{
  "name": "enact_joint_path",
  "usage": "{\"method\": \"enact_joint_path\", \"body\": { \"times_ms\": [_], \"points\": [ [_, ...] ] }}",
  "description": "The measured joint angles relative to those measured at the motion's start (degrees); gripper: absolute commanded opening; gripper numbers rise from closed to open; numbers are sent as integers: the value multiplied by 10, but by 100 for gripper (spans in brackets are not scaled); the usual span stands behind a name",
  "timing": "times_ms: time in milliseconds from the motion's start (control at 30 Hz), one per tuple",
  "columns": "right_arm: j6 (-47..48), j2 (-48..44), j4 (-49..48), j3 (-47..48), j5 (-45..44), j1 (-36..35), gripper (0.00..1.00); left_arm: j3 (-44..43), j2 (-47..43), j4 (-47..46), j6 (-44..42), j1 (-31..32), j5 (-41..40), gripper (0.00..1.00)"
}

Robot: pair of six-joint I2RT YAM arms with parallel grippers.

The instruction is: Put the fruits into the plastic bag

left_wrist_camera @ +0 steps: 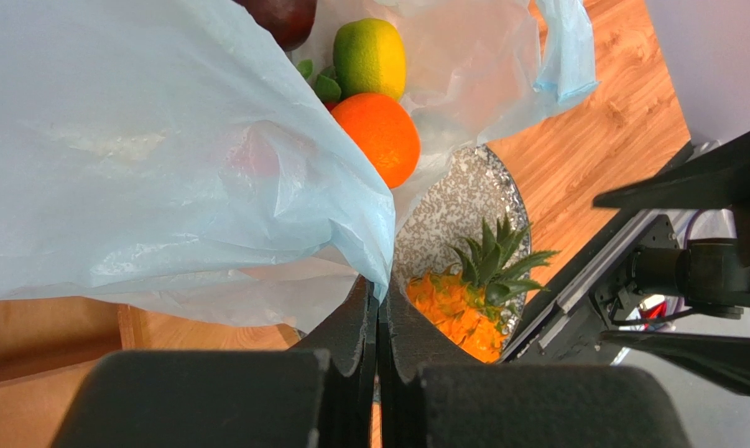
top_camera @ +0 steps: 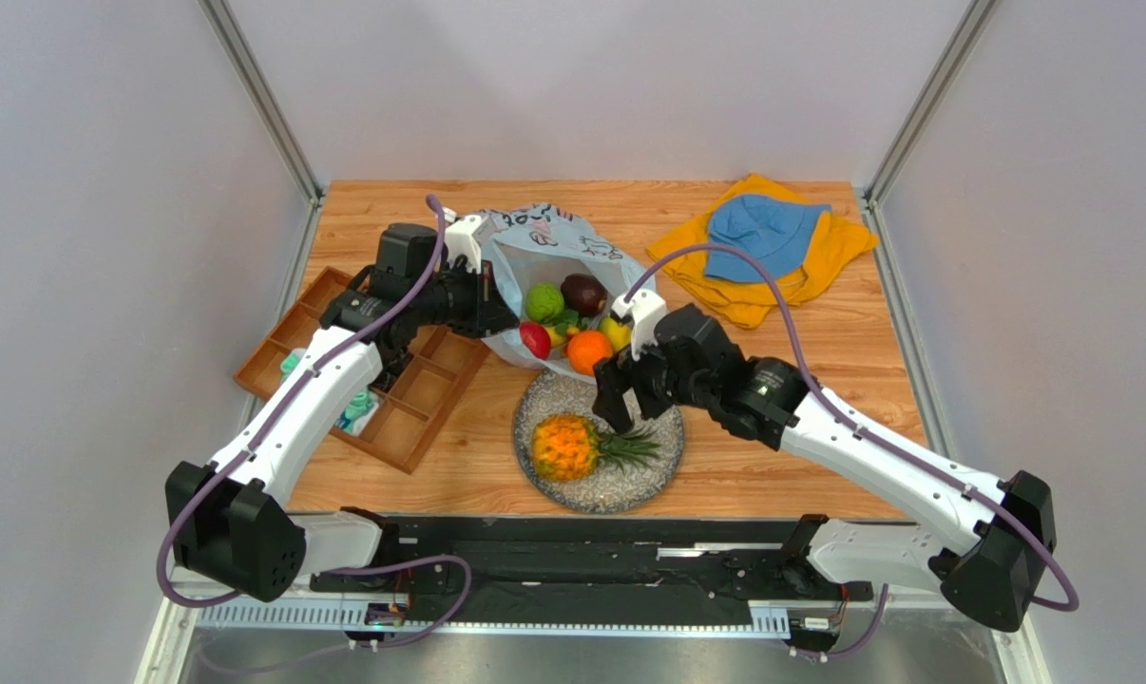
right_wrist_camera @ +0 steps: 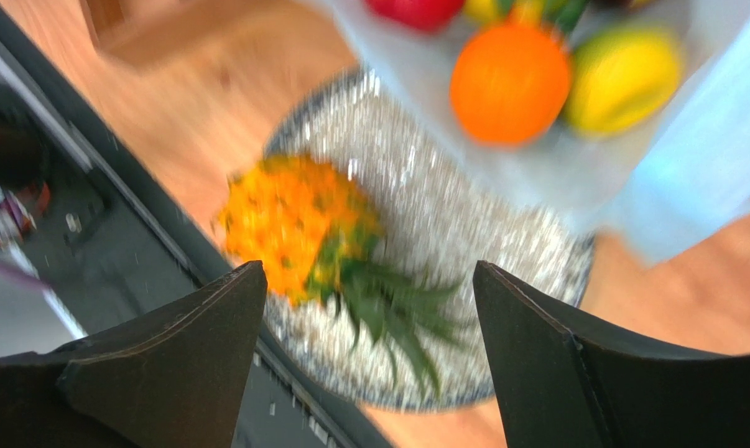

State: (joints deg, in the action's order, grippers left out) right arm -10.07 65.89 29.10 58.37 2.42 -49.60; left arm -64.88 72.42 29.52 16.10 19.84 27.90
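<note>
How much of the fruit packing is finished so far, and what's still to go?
Mostly done: the orange, green apple, maroon fruit and red apple already sit inside the plastic bag. In hand: the left pincer pinches the bag's edge. Left: the pineapple lies on the plate, with the open right pincer hovering above it.

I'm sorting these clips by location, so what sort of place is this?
Most likely a robotics lab test cell, not a home: a wooden table walled by plain grey panels on metal posts, a left arm and right arm bolted at its near edge, and a toy pineapple staged on a plate.
</note>
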Motion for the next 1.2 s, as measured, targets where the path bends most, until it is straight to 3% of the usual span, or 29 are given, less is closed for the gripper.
{"method": "enact_joint_path", "body": {
  "times_ms": [233, 667, 1067, 1200],
  "points": [
    [-72, 1, 94, -67, 1, -15, 85, 0, 0, 1, 0, 0, -2, 0],
    [-164, -1, 83, -145, 10, 6, 77, 0, 0, 3, 0, 0, -2, 0],
    [-160, -19, 20, -180, 16, 45, 56, 0, 0, 4, 0, 0, -2, 0],
    [-151, -11, -9, -186, 31, 49, 44, 0, 0, 4, 0, 0, -2, 0]
  ]
}}
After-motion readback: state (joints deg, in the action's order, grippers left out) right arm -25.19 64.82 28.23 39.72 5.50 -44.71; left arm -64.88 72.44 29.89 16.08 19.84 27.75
